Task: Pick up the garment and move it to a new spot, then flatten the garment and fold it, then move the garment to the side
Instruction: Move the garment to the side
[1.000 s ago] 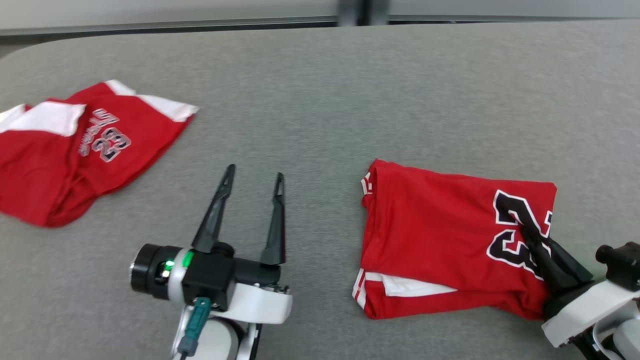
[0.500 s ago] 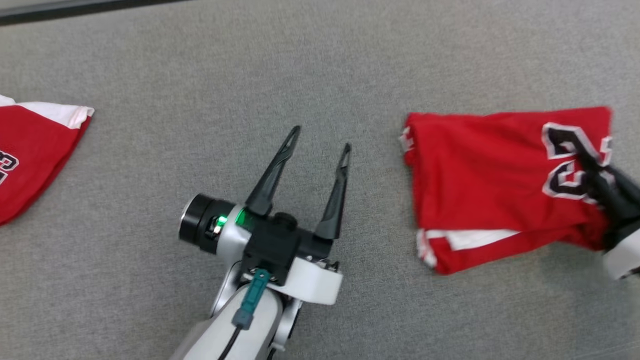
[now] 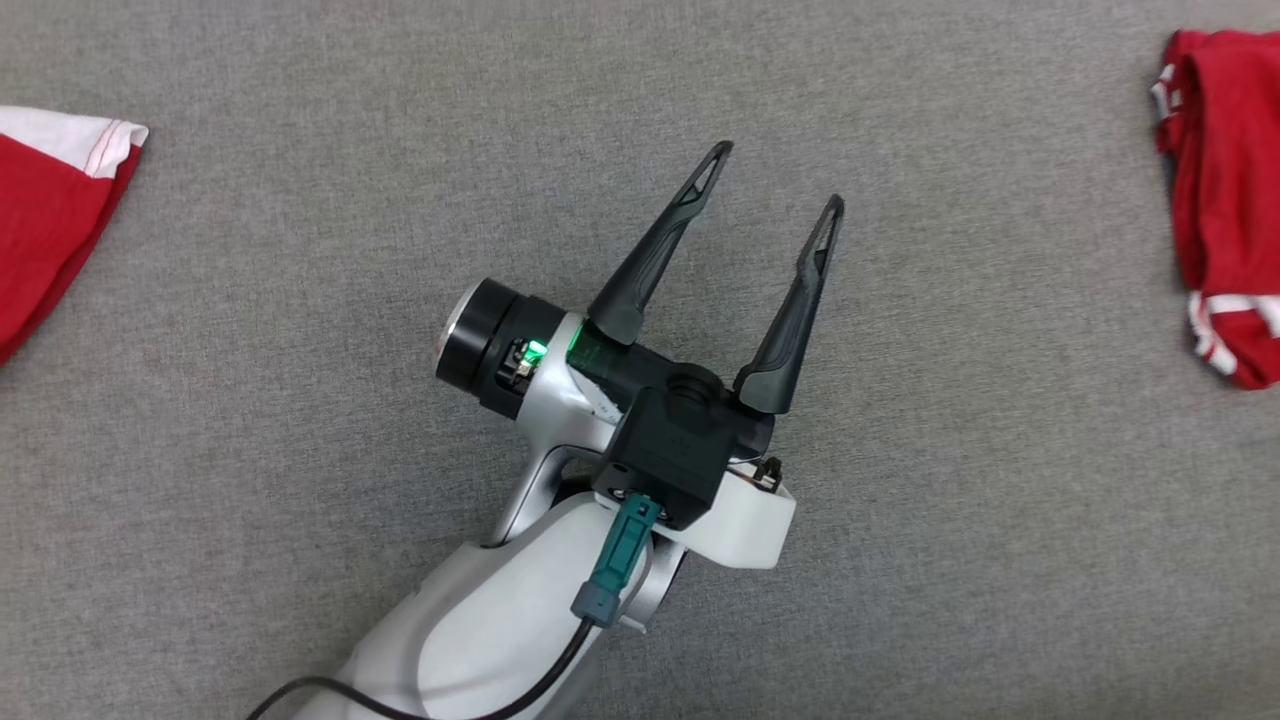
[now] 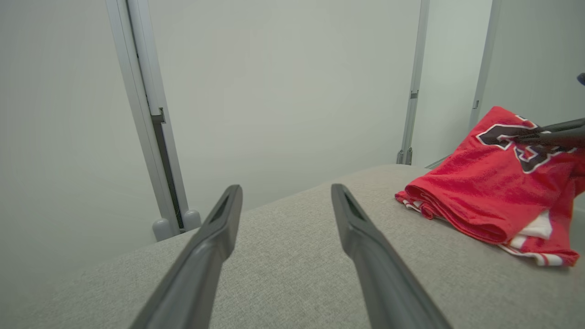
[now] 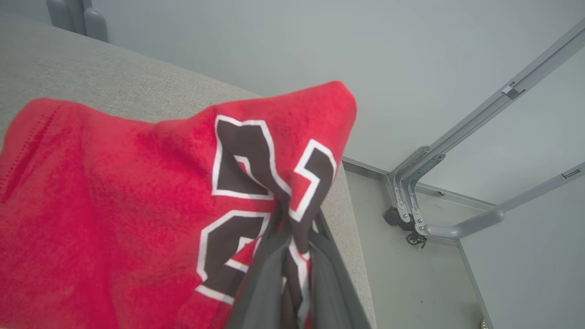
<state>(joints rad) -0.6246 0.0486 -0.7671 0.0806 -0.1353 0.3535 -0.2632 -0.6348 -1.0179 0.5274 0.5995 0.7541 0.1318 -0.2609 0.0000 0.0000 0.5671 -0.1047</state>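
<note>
The garment (image 5: 114, 192) is a folded red jersey with a black, white-edged number. My right gripper (image 5: 290, 219) is shut on its cloth at the number, lifting that end off the grey table. In the left wrist view the garment (image 4: 493, 192) lies at the right with the right gripper's fingers (image 4: 550, 135) pinching its raised end. Its left edge (image 3: 1225, 190) shows at the right border of the head view. My left gripper (image 3: 775, 180) hovers open over the bare table (image 3: 300, 400), holding nothing, well left of the garment.
Another red garment with a white sleeve (image 3: 50, 220) lies at the left edge of the head view. The table's right edge (image 5: 354, 256) drops to the floor, where a grey metal frame on casters (image 5: 411, 214) stands. A pale wall with metal posts (image 4: 151, 119) runs behind.
The head camera has swung, so the whole picture shifted. The garment, held by the right gripper, has gone further right, away from the left gripper. The left gripper stays open.
</note>
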